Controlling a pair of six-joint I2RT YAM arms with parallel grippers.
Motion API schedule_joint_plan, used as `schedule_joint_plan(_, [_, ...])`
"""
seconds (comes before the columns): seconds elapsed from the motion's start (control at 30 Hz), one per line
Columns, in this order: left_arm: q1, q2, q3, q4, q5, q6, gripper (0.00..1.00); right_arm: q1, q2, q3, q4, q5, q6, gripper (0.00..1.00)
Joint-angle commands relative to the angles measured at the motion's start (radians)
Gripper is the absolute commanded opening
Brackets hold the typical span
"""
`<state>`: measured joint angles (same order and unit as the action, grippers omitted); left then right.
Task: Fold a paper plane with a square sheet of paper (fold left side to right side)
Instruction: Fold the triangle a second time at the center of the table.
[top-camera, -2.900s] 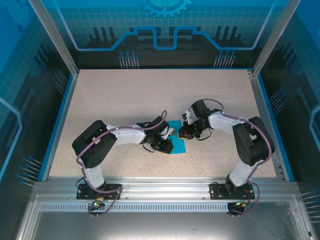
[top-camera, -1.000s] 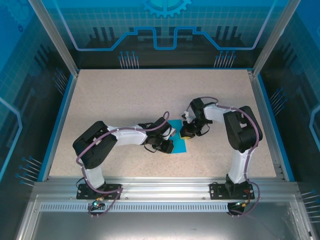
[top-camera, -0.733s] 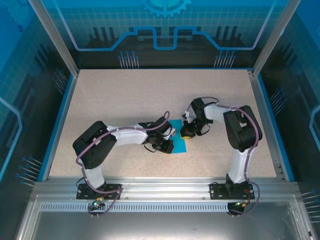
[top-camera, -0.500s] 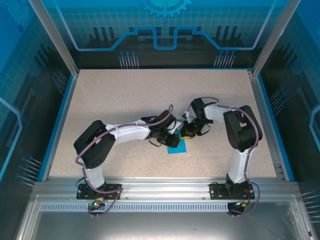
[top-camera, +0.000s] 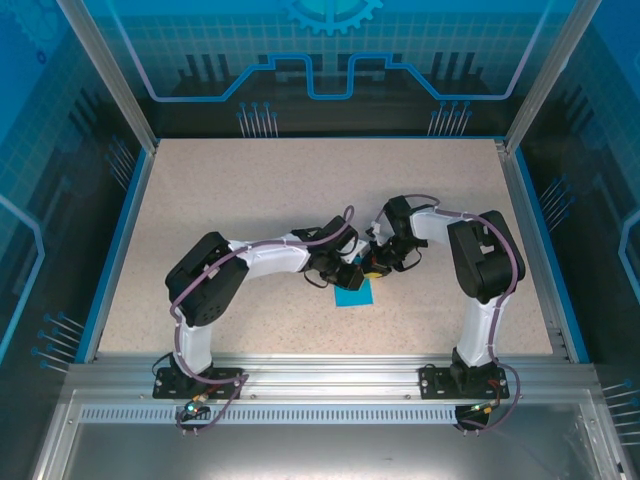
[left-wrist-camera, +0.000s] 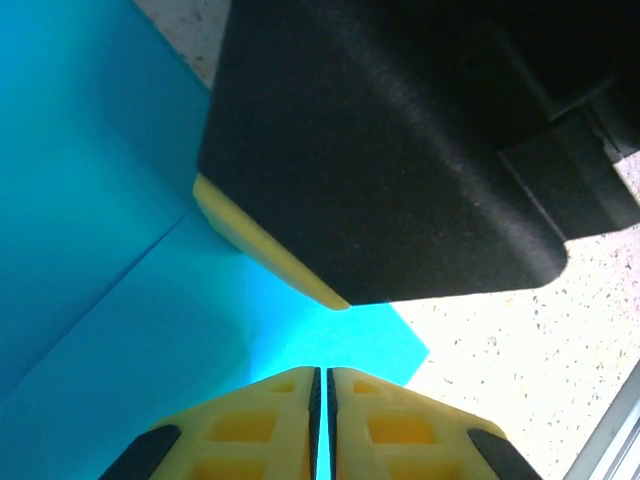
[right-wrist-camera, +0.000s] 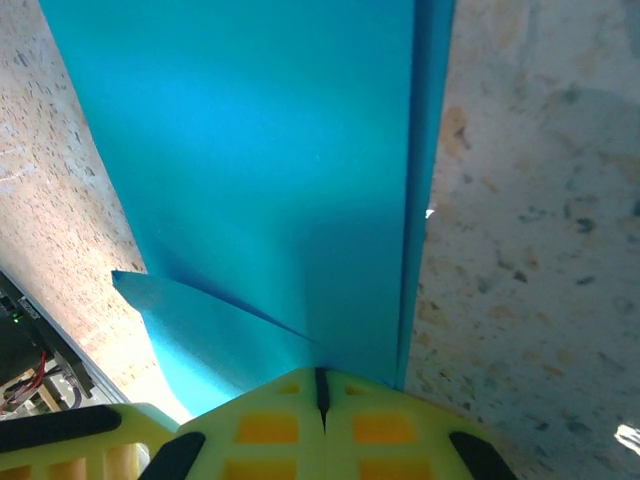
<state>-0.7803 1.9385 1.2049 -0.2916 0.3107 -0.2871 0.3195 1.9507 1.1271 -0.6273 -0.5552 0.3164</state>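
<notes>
Since a moment ago the left arm has swung further right, so that the left gripper now sits just beside the right gripper near the middle of the speckled beige tabletop. Both are bunched over the thin cyan-blue paper sheet, which lies on the table with only its near part showing below them.

From the left wrist, the left gripper's yellow fingers stand almost together, with a hairline slit between them. The sheet spreads out under and ahead of them with a crease running diagonally across it. Whether any paper is pinched in that slit I cannot tell. Right above them looms the other gripper's black finger, its yellow pad down on the paper.

From the right wrist, the right gripper has its yellow fingers pressed tight together. Their tips meet the sheet where a long fold line runs away from them. A small pointed flap of the same paper pokes out to one side.
</notes>
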Motion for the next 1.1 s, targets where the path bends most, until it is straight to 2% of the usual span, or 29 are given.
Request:
schedule_joint_plan(0.0, [-0.004,0.016,-0.065,-0.033,0.008,-0.001,0.14,-0.012,0.034,-0.024,0.014,0.115,-0.009,0.0])
schedule_joint_plan(0.37, [-0.004,-0.046,-0.189,-0.012,0.007,-0.026,0.13,-0.011,0.044,-0.021,0.014,0.118,-0.01,0.0])
schedule_joint_plan(0.7, [-0.019,-0.214,-0.369,0.017,0.055,-0.039,0.14,-0.012,0.052,-0.013,0.011,0.117,-0.01,0.0])
schedule_joint_plan(0.9, [-0.003,-0.283,-0.388,0.003,0.01,-0.052,0.15,-0.011,0.023,-0.004,0.033,0.07,-0.003,0.0])
schedule_joint_plan(1.0, [0.03,-0.328,-0.373,0.001,0.012,-0.061,0.18,-0.015,-0.018,-0.012,0.087,0.008,0.019,0.1])
schedule_joint_plan(1.07, [0.058,-0.362,-0.359,0.009,0.012,-0.069,0.23,-0.032,-0.043,-0.029,0.154,-0.086,0.047,0.2])
